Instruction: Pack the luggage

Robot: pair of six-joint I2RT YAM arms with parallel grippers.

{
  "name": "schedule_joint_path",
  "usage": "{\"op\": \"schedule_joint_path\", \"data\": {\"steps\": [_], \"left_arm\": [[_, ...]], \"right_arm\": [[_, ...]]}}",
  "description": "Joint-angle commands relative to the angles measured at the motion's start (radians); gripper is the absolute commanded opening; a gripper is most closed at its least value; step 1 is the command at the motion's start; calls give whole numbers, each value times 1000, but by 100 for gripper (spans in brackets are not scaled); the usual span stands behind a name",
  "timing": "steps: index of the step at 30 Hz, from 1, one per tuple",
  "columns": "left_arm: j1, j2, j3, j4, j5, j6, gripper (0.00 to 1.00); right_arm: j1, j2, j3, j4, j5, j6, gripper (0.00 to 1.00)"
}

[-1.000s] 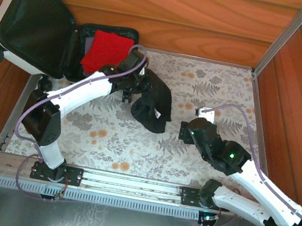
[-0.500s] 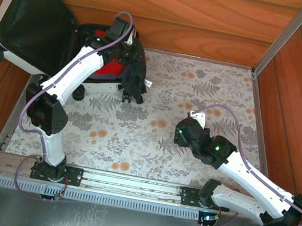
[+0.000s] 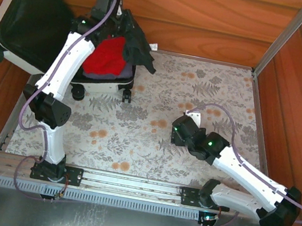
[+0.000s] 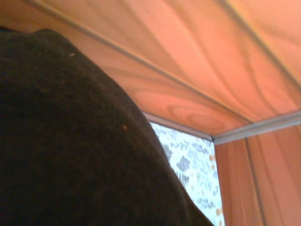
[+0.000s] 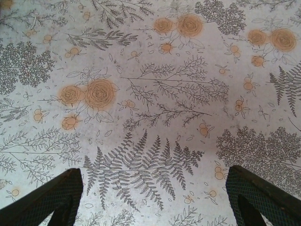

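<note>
- Two tools show different states. The left tool (image 3: 121,26) is pinched almost closed on a black garment (image 3: 139,47), which hangs limp from it. The right tool (image 5: 153,175) stands wide with nothing in it, above bare floral bench (image 5: 150,94).
- Directly beneath the left tool sits the luggage (image 3: 5,7), open, with its lid (image 3: 36,21) tipped back to that tool's left. It is well apart from the right tool, across the bench.
- A red cloth (image 3: 105,56) lies in the open half, under the hanging garment.
- Handling, as I judge it: the shell is stiff and smooth and probably light. It stands on wheels (image 3: 78,90), so a push may roll it. The lid's rim looks like the best hold for closing, since the rounded shell would likely slip out of a pinch.
- The garment is soft and should slump wherever it is let go. Part of it drapes past the rim on the side toward the right tool, so it may need tucking in.
</note>
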Motion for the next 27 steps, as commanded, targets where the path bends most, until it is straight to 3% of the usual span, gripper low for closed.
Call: {"op": "schedule_joint_path", "data": {"steps": [1, 27], "left_arm": [[20, 20, 80, 25, -68, -21, 0], [137, 187, 294, 27, -263, -192, 0]], "right_arm": [[-6, 20, 6, 10, -6, -16, 84], [-30, 113, 55, 48, -57, -80, 85]]}}
